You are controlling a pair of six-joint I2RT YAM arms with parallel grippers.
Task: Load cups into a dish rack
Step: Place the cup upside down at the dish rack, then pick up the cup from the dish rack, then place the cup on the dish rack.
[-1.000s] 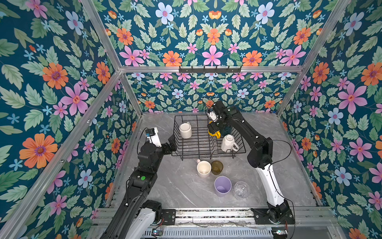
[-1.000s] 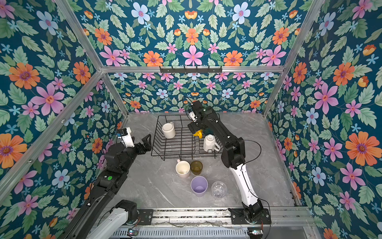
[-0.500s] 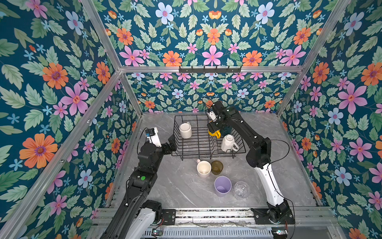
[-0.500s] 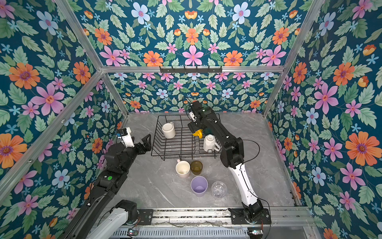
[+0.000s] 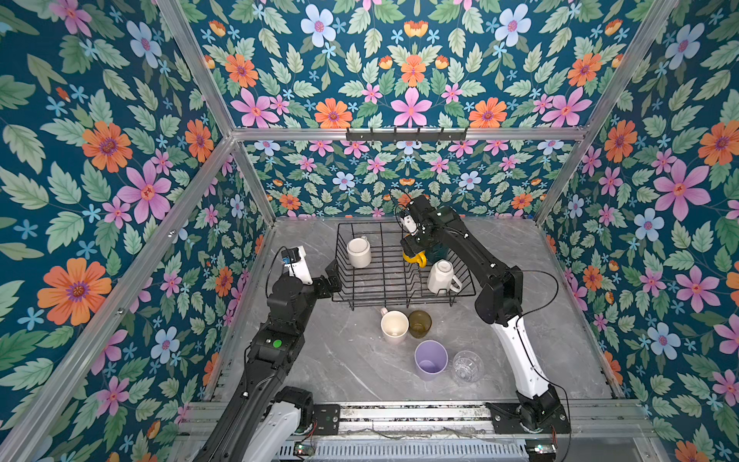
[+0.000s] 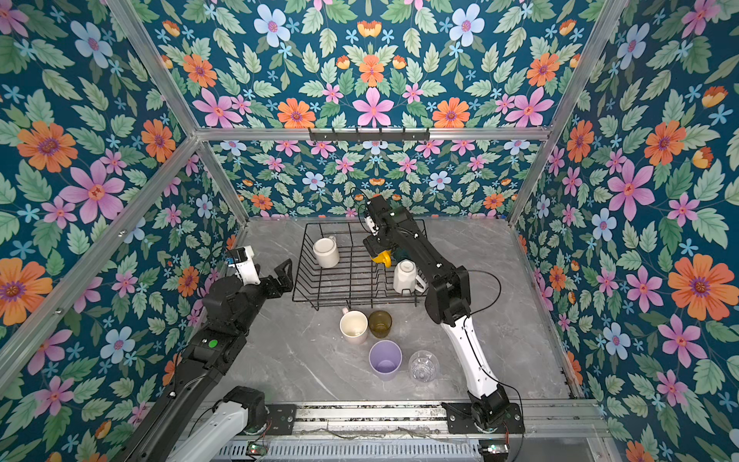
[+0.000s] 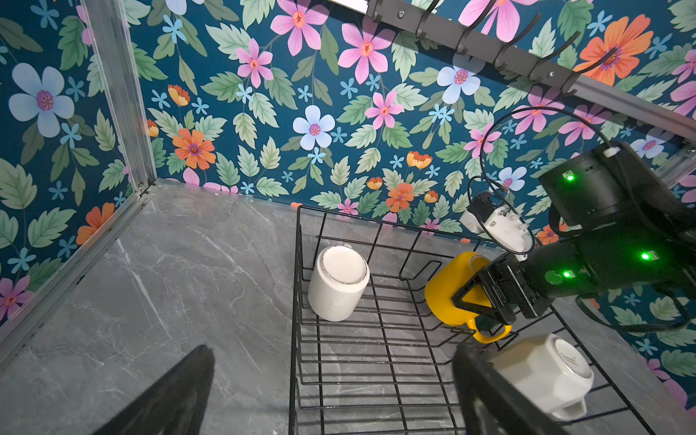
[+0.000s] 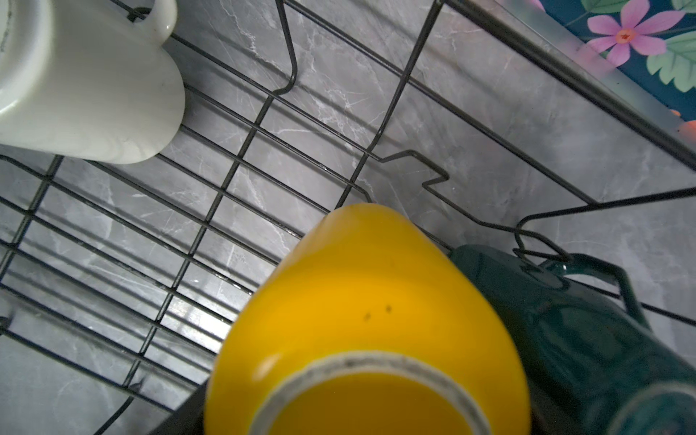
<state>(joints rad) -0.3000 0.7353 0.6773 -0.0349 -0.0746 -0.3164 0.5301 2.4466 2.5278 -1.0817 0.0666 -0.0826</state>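
Note:
The black wire dish rack [image 5: 400,296] stands at the table's back. In it are a white mug [image 5: 358,252] upside down at the left, another white mug [image 5: 440,277] at the front right, and a dark green mug [image 8: 565,331] lying at the back. My right gripper [image 5: 414,248] reaches down into the rack and is shut on the tilted yellow mug [image 7: 448,290], one finger [image 7: 478,301] against its side. My left gripper [image 5: 332,276] hangs open and empty beside the rack's left wall.
In front of the rack stand a cream mug [image 5: 394,326], an olive-brown glass [image 5: 419,323], a lilac tumbler [image 5: 430,359] and a clear glass [image 5: 467,366]. A hook rail [image 5: 406,134] runs along the back wall. Patterned walls close in three sides.
The right wrist has shifted only slightly above the rack, and the yellow mug stays in the same spot. The left arm has not moved.

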